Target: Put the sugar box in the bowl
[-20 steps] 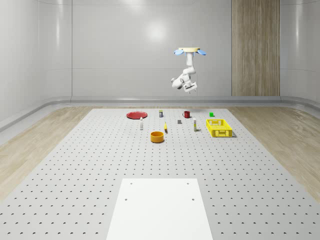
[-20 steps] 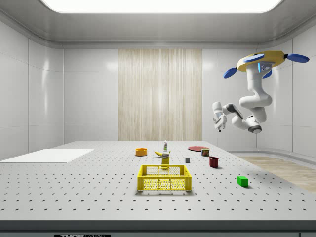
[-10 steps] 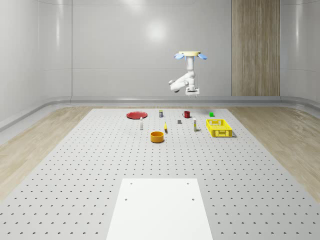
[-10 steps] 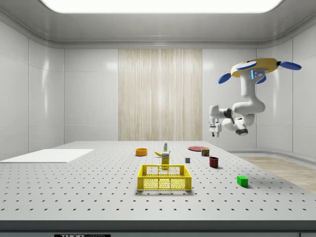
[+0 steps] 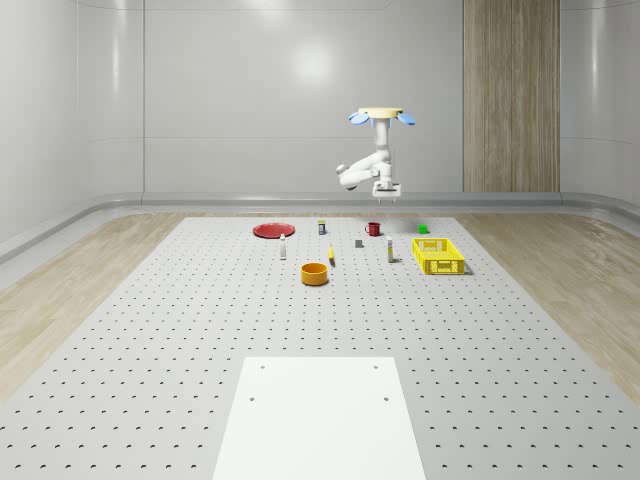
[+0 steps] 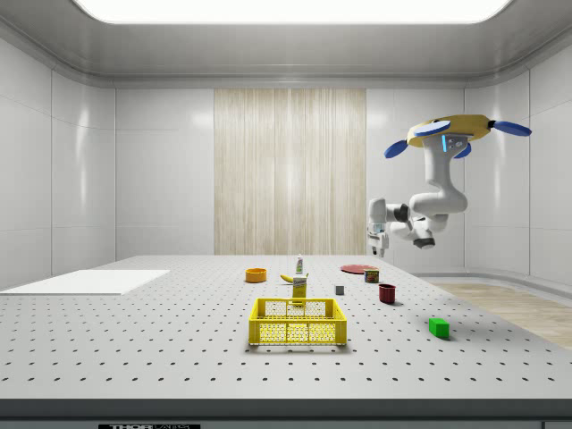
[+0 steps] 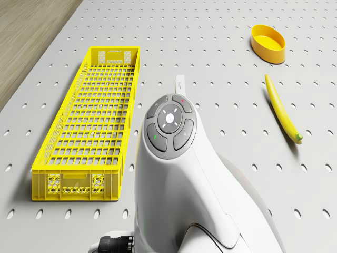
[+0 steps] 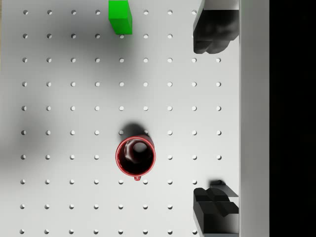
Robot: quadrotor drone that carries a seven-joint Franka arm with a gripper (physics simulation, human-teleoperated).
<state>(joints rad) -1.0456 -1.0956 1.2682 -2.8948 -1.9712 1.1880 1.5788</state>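
The sugar box (image 5: 388,252) stands upright on the table next to the yellow crate (image 5: 438,256); in the side view the sugar box (image 6: 299,285) shows behind the crate. The orange bowl (image 5: 315,273) sits further toward the table's middle, also seen as the bowl (image 6: 256,275) and the bowl (image 7: 268,44). The drone (image 5: 380,115) hovers high over the table's far part. Its gripper (image 5: 386,195) points down above the red mug (image 8: 136,155). In the wrist view the gripper (image 8: 215,118) is open, nothing between its fingers (image 8: 215,29).
A banana (image 7: 281,109) lies between crate and bowl. A green cube (image 8: 120,17) sits near the mug. A red plate (image 5: 273,230), a can (image 5: 321,227), a grey cube (image 5: 359,242) and a bottle (image 5: 283,249) stand at the far end. A white pad (image 5: 320,415) lies near the front.
The drone has come lower and drifted toward the side view's left. The arm has swung so the gripper now points straight down instead of down at a slant.
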